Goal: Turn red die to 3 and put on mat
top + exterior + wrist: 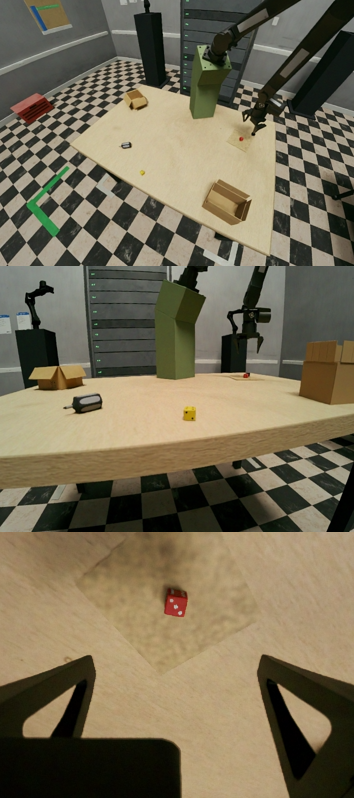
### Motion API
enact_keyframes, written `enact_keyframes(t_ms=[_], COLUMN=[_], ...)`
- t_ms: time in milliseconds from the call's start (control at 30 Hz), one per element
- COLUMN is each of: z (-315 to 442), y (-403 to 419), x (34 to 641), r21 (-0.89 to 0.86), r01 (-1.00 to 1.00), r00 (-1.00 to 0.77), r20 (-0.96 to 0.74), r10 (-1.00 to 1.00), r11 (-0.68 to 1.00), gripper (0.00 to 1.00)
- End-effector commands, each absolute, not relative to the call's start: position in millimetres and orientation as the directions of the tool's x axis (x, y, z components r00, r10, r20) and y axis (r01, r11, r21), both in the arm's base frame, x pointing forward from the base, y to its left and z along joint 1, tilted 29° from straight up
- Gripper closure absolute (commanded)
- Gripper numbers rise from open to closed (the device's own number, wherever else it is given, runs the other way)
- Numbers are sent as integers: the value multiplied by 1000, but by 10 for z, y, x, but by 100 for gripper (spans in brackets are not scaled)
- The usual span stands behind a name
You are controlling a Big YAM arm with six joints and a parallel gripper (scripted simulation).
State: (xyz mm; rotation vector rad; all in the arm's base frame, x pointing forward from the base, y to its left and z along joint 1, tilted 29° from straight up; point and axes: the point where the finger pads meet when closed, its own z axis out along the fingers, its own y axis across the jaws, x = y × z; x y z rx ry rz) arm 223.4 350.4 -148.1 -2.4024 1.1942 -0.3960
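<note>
The red die (176, 602) sits flat near the middle of the tan mat, and the face turned to the wrist camera shows three white pips. It also shows on the mat (238, 140) in the top view (241, 138) and in the exterior view (245, 375). My gripper (253, 125) hangs well above the table by the mat's far edge, open wide and empty; the fingers stand apart in the wrist view (176, 662) and in the exterior view (248, 348). A small black die (253, 133) lies just off the mat. A yellow die (142, 172) (189, 413) sits flat near the front left edge.
A tall green block (206, 85) stands at the back of the table, left of the mat. An open cardboard box (227, 201) is at the front right, a smaller one (135, 99) at the back left. A black tool handle (125, 145) lies at the left.
</note>
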Motion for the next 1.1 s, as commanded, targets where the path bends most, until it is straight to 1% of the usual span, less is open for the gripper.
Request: enact_keyframes(t_ms=[0,867,1067], z=[-1533,-890,-990], y=[3413,3355,3288], x=[2209,1911,1876], r21=[-471,-493,-468], r01=[-704,-688,-694], r00=[572,586,587], r20=[68,56,72], r10=[-817,-808,-806], r11=[-532,-533,-547], gripper=[0,0,0])
